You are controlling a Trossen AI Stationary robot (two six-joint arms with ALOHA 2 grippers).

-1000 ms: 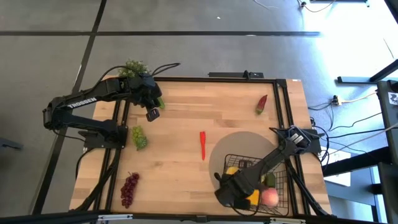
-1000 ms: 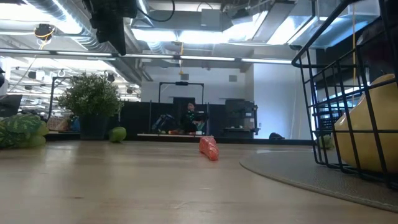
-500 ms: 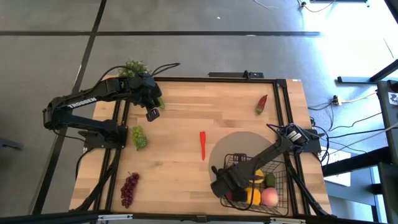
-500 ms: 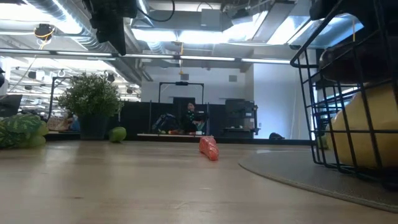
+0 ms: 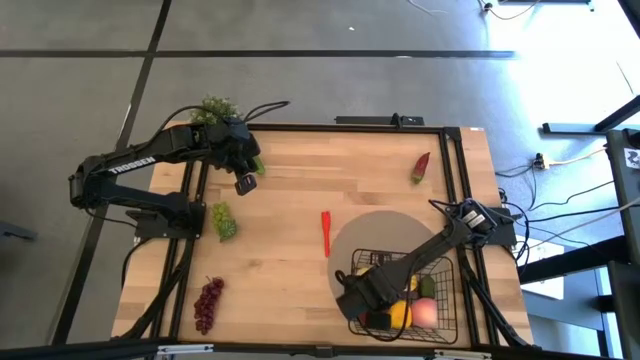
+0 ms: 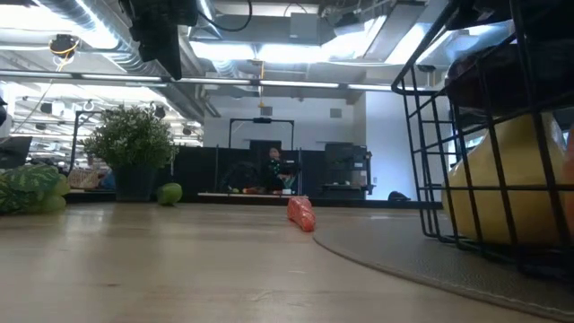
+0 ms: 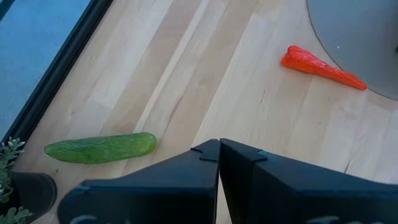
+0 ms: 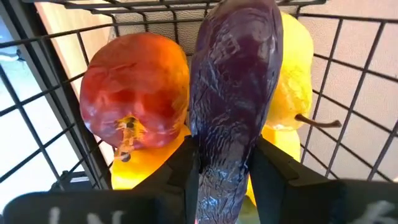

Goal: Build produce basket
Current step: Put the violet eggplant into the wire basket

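Basket (image 5: 425, 280) sits on the grey mat at the table's near right edge, apple (image 8: 134, 93) inside. Right gripper (image 8: 222, 177) pinches a purple eggplant (image 8: 233, 99) within its walls. Left gripper (image 7: 219, 152), pressed together, hovers above open wood beside the cucumber (image 7: 99, 148).

a red chili (image 6: 301, 213) lies mid-table, left of the wire basket (image 6: 430, 152) holding yellow fruit (image 6: 502, 184).
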